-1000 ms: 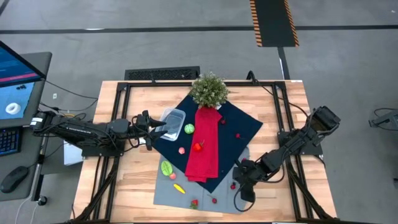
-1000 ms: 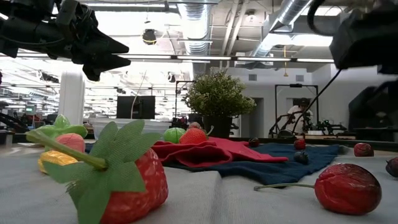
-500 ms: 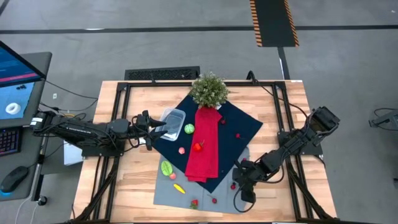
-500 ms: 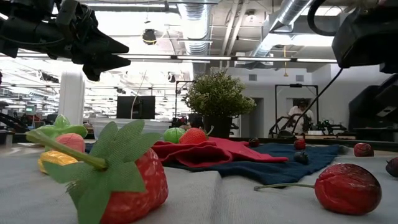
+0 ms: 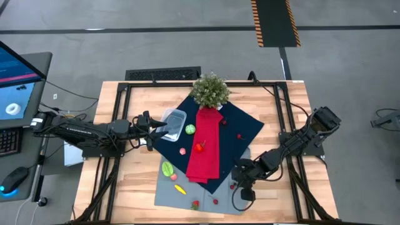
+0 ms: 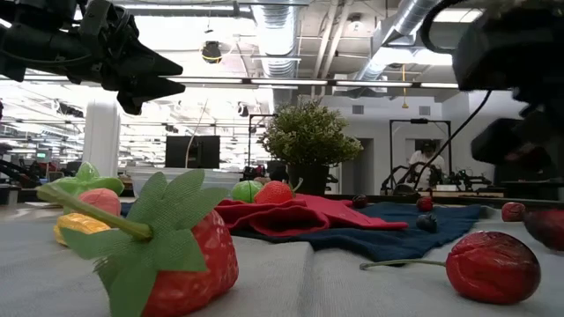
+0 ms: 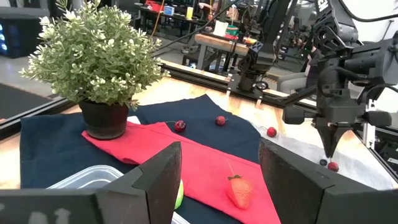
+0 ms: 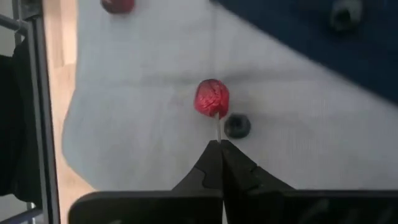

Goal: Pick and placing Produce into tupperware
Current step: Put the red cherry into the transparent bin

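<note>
High view: the right arm reaches low across the bench (image 5: 281,106) toward the grey mat (image 5: 164,192), bent at the elbow, with the right gripper (image 5: 235,185) pointing down at the mat's edge by the dark blue cloth (image 5: 247,128). Its wrist view shows the fingers (image 8: 214,163) pressed together on the thin stem of a red cherry (image 8: 212,98), which hangs just off their tips beside a small dark berry (image 8: 237,126); whether the cherry is off the mat is hard to tell. The left arm waits stretched out level from the bench's left side, the left gripper (image 5: 159,130) beside the clear container (image 5: 175,123) with its fingers (image 7: 163,172) apart and holding nothing. The container sits on the blue cloth near the potted plant (image 5: 210,89); only its rim shows in the left wrist view. A strawberry (image 5: 199,147) lies on the red cloth (image 5: 206,144), and a green piece (image 5: 190,129) lies next to the container.
</note>
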